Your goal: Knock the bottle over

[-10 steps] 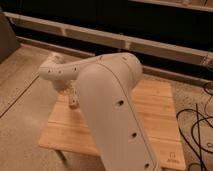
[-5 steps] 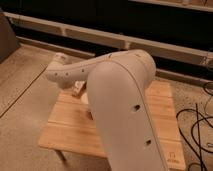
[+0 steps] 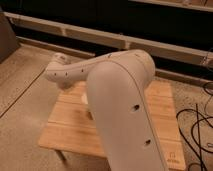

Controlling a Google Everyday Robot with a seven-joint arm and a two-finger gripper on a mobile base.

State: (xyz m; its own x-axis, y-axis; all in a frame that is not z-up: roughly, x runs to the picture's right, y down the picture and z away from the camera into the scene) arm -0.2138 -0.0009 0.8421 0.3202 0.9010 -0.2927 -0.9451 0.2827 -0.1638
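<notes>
White plastic arm (image 3: pixel 117 107) hides gripper, somewhere below over pale wooden table (image 3: pixel 162 107); grip state indiscernible, bottle unseen, progress unknowable.

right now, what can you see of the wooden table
The table is low, with a pale slatted wooden top, level, on a speckled floor; one thin leg shows under its near left corner. The robot's white arm hangs over its middle and hides the claw, so what touches the top cannot be told.

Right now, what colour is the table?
Light wooden tan table, in the camera view; the gripper is hidden behind the white arm.
</notes>
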